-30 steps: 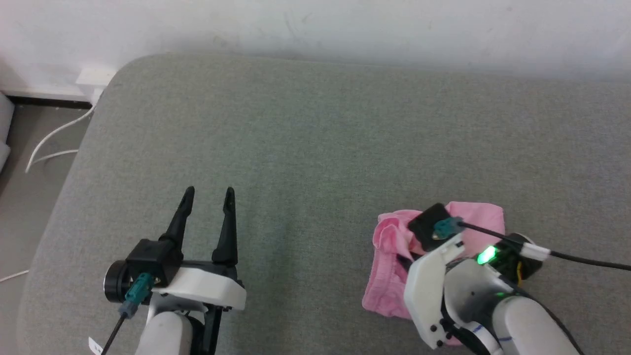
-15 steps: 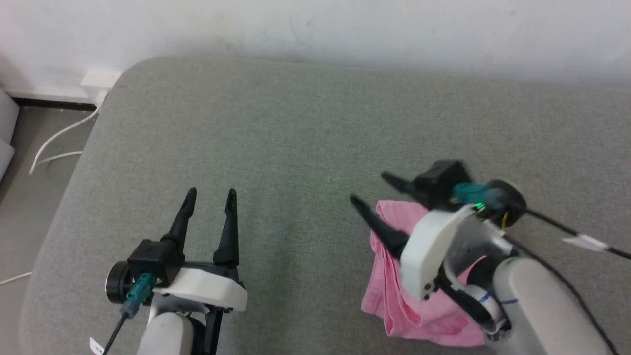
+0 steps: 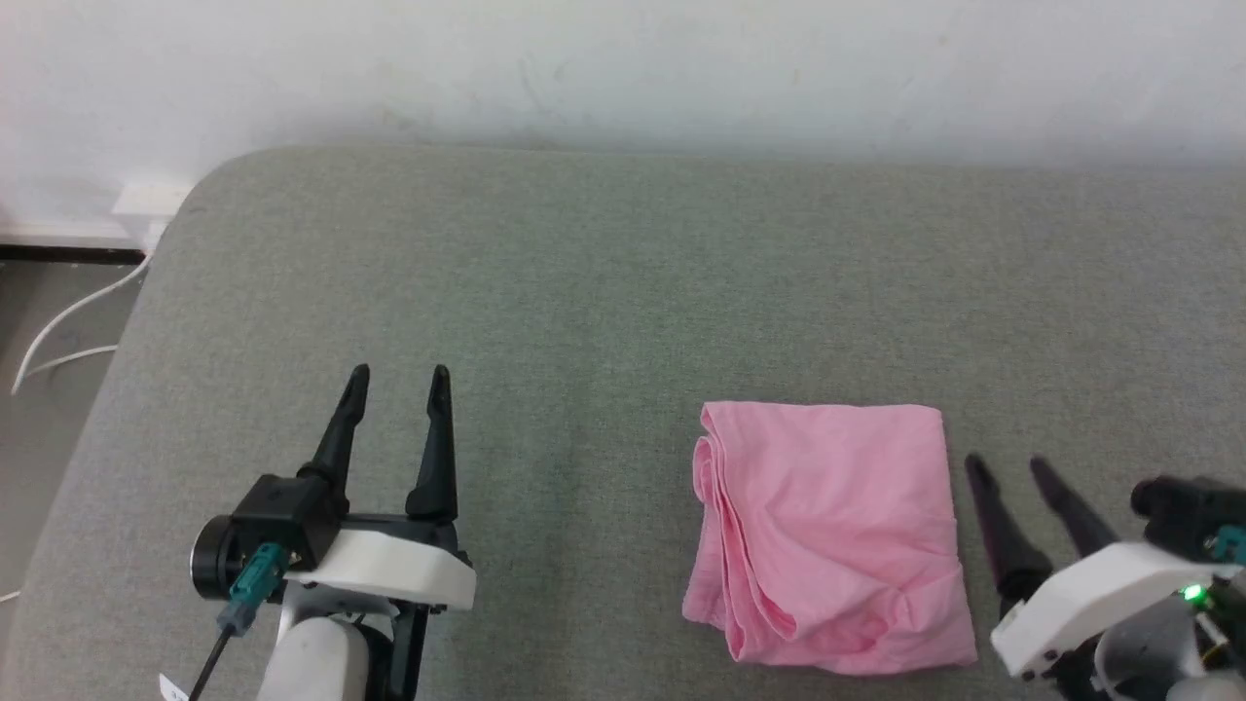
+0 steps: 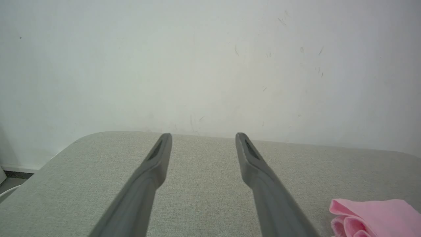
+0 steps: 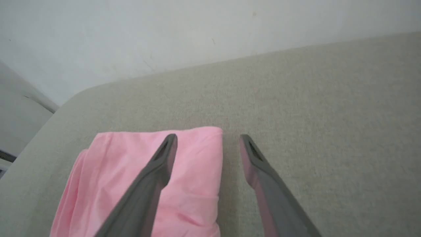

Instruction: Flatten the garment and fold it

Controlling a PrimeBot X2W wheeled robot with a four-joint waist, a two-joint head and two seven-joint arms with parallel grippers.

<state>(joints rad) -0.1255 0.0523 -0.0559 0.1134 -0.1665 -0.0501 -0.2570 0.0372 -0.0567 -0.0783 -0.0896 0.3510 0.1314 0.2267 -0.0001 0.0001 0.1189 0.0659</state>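
Note:
The light pink garment lies folded into a rough rectangle on the grey cushion, its layered edges bunched on the left side. Just to its right my right gripper stands open and empty, apart from the cloth. In the right wrist view the garment sits under the left finger, and that gripper holds nothing. My left gripper is open and empty well to the garment's left. In the left wrist view this gripper points at the wall, with a corner of the garment at the lower right.
The grey cushion stretches wide, with a rounded corner at the far left. A white wall runs behind it. White cables lie on the floor beyond the cushion's left edge.
My right gripper opened, let go of the garment and drew back to its right side. The garment now lies flat and folded. The head camera has shifted slightly.

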